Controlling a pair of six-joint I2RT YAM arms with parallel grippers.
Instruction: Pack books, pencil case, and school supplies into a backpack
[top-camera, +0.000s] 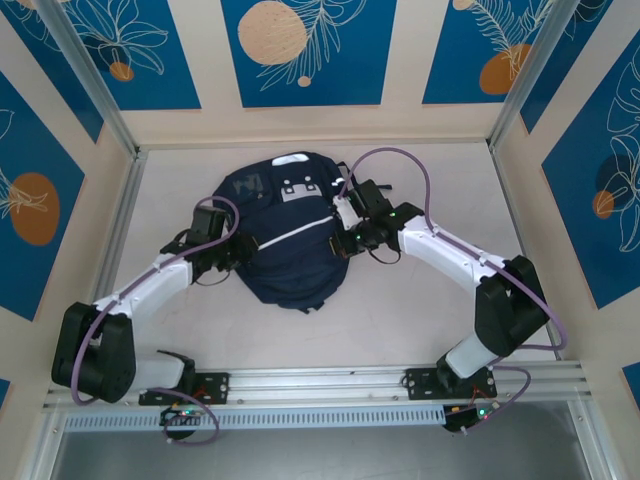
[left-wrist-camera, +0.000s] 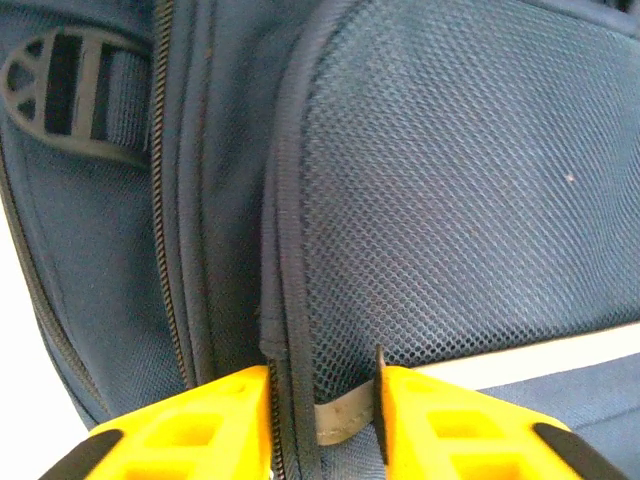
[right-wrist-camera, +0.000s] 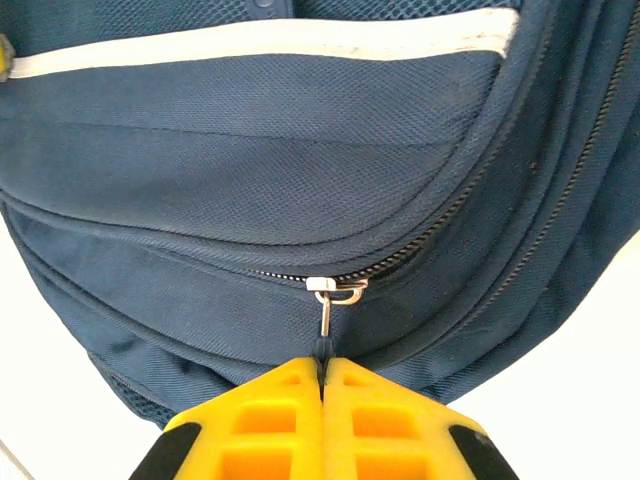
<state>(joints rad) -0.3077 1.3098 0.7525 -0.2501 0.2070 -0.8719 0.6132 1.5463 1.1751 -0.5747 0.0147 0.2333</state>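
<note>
The dark navy backpack (top-camera: 285, 255) lies flat in the middle of the table, grey patch toward the far side. My left gripper (top-camera: 238, 255) is at its left flank. In the left wrist view that gripper (left-wrist-camera: 323, 385) has a ridge of backpack (left-wrist-camera: 450, 180) fabric between its yellow fingers: the piped seam (left-wrist-camera: 285, 300), mesh and the end of a white stripe. My right gripper (top-camera: 340, 245) is at the right flank. Seen from the right wrist, this gripper (right-wrist-camera: 323, 362) is shut on the zipper pull (right-wrist-camera: 327, 318), which hangs from the slider (right-wrist-camera: 335, 288). Books, pencil case and school supplies are out of view.
Both arms reach in from the near rail (top-camera: 320, 385) and curve around the backpack. Panel walls (top-camera: 300, 125) with metal posts (top-camera: 85, 75) enclose the white table (top-camera: 400, 320) on three sides. A grey buckle (left-wrist-camera: 65, 85) sits on the backpack's side.
</note>
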